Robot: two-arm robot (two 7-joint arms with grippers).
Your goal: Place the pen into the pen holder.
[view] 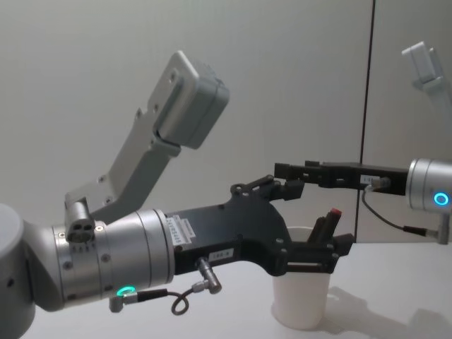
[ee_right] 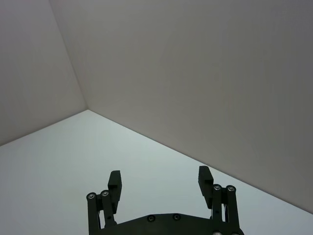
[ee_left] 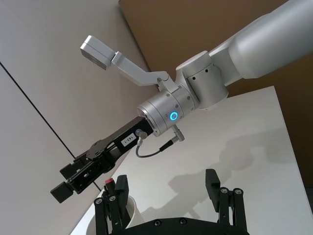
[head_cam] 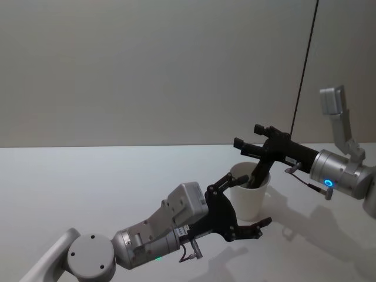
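Pen (view: 323, 224) leans inside your pen holder (head_cam: 249, 197), red tip above the rim, on the white worktop (head_cam: 88, 188). Your left pincer (head_cam: 242, 202) is beside the cup, spread wide. Your right pincer (head_cam: 249, 136) hovers above it, parted and empty.

Setting: a robot test or lab bench, indoors. Evidence: plain white table (head_cam: 88, 182) with a smooth matte top; blank grey-beige wall panels (head_cam: 147, 64) behind it, divided by a dark vertical seam (head_cam: 305, 64); a brown panel (ee_left: 205, 24) showing past one wall edge in the left wrist view. Surfaces are undecorated, with nothing domestic or commercial about them. Lighting is even and artificial.
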